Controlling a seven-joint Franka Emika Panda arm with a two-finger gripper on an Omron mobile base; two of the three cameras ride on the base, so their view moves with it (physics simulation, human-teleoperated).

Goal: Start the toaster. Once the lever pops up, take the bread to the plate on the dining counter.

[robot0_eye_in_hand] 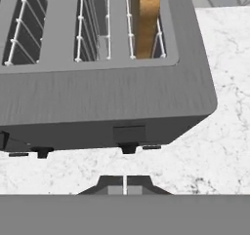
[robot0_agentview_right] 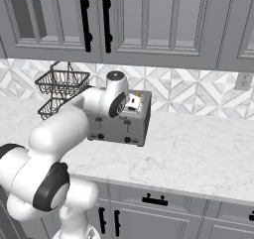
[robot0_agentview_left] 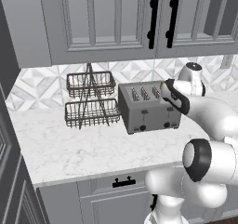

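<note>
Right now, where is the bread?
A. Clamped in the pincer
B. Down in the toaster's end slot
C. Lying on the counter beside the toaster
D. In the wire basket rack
B: in the hand view the tan bread stands inside the rightmost slot of the toaster, while the shut pincer hangs empty in front of the toaster.

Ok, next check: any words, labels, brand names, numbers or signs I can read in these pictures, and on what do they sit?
None can be read.
The toaster has a plain grey front: small black knobs and levers, no brand, no numbers.
The cabinet doors, the wire basket rack and the marble counter carry no text.
The wall outlet is blank.
</note>
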